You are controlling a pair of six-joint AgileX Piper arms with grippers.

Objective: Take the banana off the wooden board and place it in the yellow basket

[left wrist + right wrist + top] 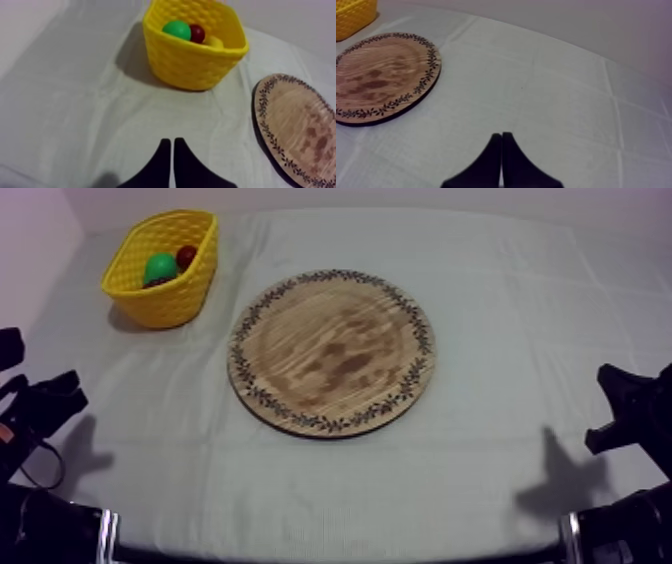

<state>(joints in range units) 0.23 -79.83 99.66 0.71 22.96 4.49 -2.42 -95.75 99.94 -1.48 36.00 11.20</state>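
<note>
- My left gripper (172, 142) is closed on nothing: its two black fingers lie pressed together as a narrow wedge, low over the grey-white cloth.
- My right gripper (501, 136) is the same, with its fingers together and nothing between them.
- From above, my left arm (40, 413) sits at the near left corner of the table (500, 308) and my right arm (635, 403) at the near right corner. Both are well apart from the board and the basket.
- The yellow basket (165, 303) stands upright at the far left corner of the table, near the board but not touching it.
- The banana (216, 42) lies inside the basket. From my left wrist, only a pale yellow part of it peeks above the rim, against the wall on the board's side.
- A small red fruit (197, 33) sits just beside the banana in the basket, and a green toy fruit (176, 30) lies on the red one's other side. I cannot tell whether they touch.
- The round wooden board (332, 353), with its patterned rim, lies flat in the middle of the table.
- From my right wrist, the board lies ahead and well to the left of my closed fingers with a corner of the basket beyond its far edge.
</note>
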